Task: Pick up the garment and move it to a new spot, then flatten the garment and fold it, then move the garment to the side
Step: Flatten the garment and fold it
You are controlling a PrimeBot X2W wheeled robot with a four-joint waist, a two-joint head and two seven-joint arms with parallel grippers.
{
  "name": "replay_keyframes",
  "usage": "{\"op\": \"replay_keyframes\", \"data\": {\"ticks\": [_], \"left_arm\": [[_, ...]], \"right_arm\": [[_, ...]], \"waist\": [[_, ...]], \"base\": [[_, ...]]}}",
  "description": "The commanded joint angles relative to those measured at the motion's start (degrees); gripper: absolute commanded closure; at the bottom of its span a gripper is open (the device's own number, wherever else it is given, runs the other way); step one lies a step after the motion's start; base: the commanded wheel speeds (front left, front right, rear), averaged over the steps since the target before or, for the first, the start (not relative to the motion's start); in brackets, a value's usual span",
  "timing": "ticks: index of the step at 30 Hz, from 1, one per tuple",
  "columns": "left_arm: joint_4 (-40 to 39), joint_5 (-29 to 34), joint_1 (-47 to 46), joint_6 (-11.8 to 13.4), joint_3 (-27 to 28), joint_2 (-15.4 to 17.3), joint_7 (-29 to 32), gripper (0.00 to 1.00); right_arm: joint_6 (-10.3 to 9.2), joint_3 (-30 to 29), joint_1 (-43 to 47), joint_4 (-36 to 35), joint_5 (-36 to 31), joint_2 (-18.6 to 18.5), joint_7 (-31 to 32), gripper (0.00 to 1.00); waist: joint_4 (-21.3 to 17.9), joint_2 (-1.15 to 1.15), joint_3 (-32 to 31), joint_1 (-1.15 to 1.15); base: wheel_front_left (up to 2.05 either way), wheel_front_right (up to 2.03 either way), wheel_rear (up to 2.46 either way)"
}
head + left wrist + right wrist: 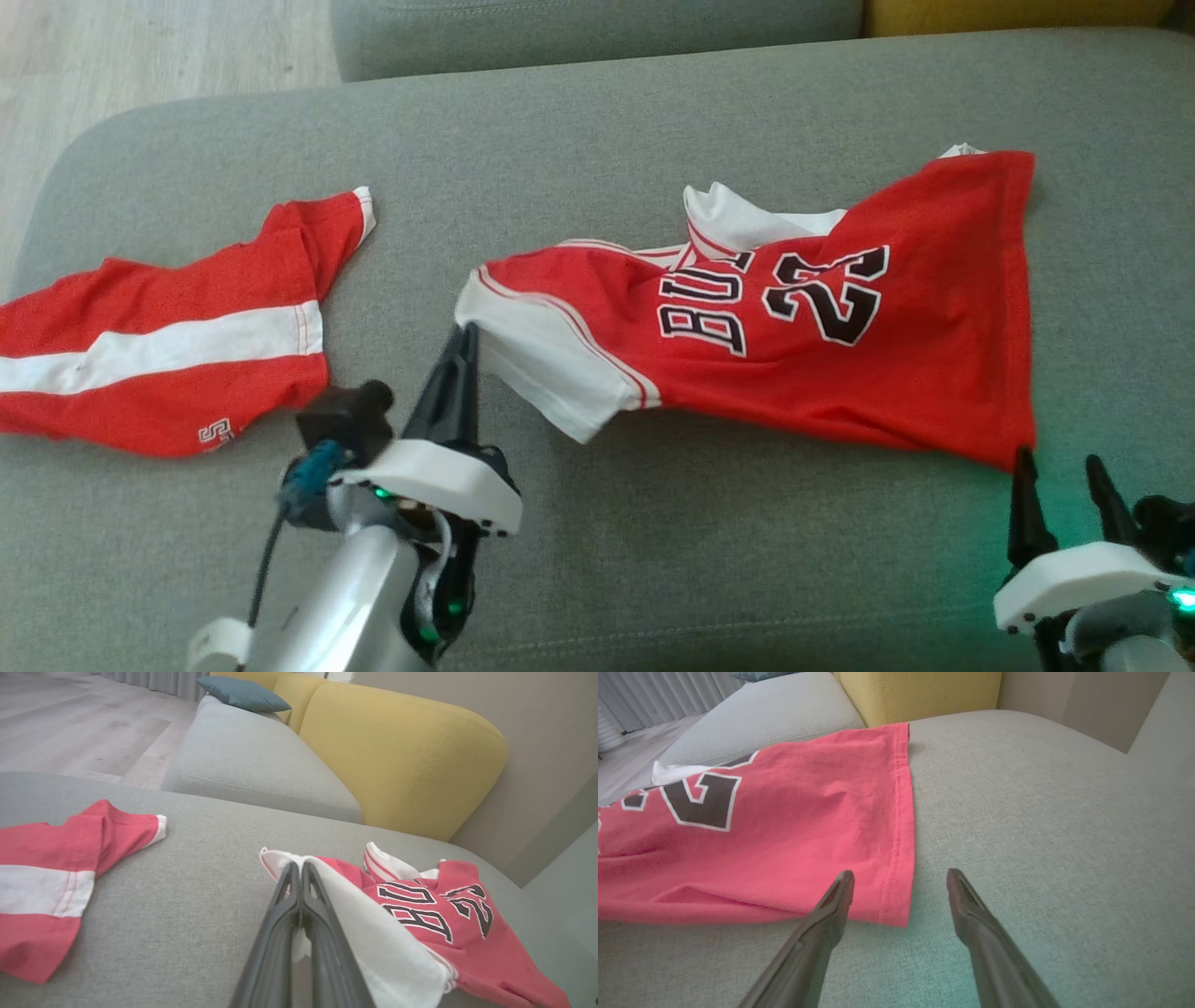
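A red shirt with a white stripe [159,359] lies on the grey sofa seat [653,579] (toward its left end). Beyond are a yellow backrest [397,756], a blue pillow [243,694] and wooden floor [70,728].

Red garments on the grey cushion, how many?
2. The red jersey with white sleeves and black lettering lies right of centre; the red garment with a white stripe lies at the far left, cropped.

Spotted a grey upholstered seat [747,560], yellow backrest [402,760] behind, blue cushion [243,694] up top, pale wood floor [70,728], grey curtains [668,695] beyond.
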Motion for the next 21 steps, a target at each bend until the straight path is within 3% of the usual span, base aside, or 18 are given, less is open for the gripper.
{"op": "replay_keyframes", "data": {"ticks": [1,12,19,21], "left_arm": [[-2.3,0.5,-1.3,0.3,2.5,0.4,-0.7,1.00],[-3.5,2.5,0.4,-0.4,4.1,0.1,-0.7,1.00],[1.4,4.2,0.8,0.2,2.0,0.1,-0.4,1.00],[4.0,4.9,0.8,1.8,1.9,0.1,0.1,0.00]], "right_arm": [[0.42,1.5,-2.7,-1.4,-0.3,-0.6,-0.1,0.00],[0.42,5.7,-2.4,1.5,0.1,-0.6,1.4,0.00],[0.42,5.5,-3.6,2.7,0.6,-0.6,1.4,0.00],[0.42,5.3,-3.8,2.8,0.6,-0.6,1.3,0.00]], "waist": [[0.0,0.00,0.1,0.00],[0.3,0.00,0.4,0.00],[0.7,0.00,0.4,0.00],[0.8,0.00,0.3,0.00]], "base": [[0.00,0.00,0.00],[0.00,0.00,0.00],[0.00,0.00,0.00],[0.00,0.00,0.00]]}}
